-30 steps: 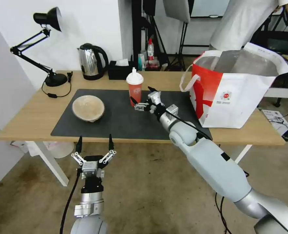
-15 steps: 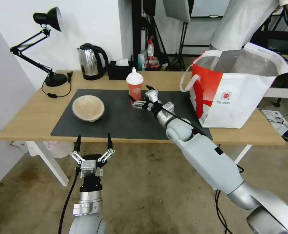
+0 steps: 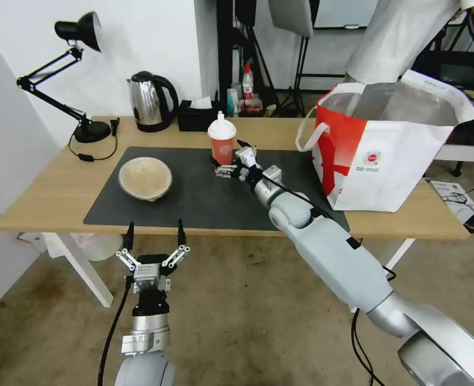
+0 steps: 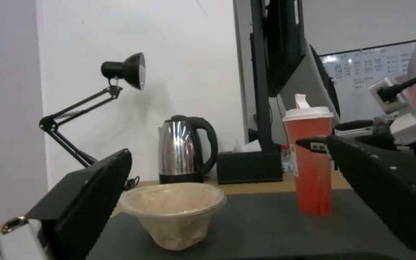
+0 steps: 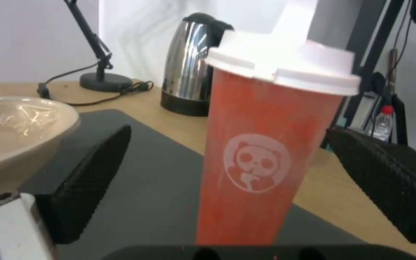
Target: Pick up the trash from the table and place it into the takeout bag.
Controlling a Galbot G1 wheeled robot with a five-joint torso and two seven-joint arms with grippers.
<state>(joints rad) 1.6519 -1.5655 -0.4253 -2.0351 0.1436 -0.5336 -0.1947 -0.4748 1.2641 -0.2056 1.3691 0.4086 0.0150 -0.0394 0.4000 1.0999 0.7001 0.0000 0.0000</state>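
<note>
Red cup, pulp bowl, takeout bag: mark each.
red cup (image 5: 261,151), right wrist view, panda logo on its wall
pulp bowl (image 3: 145,177), head view, inside
takeout bag (image 3: 386,171), head view, white front panel

The head camera looks forward and down from above the table's (image 3: 49,206) near edge, taking in its whole top. The left wrist camera sits low, apparently just off that near edge, facing the far wall. The right wrist camera faces the same way, very close to the red cup (image 5: 261,151). All three share the cup, pulp bowl (image 4: 174,213) and kettle (image 3: 150,101).
</note>
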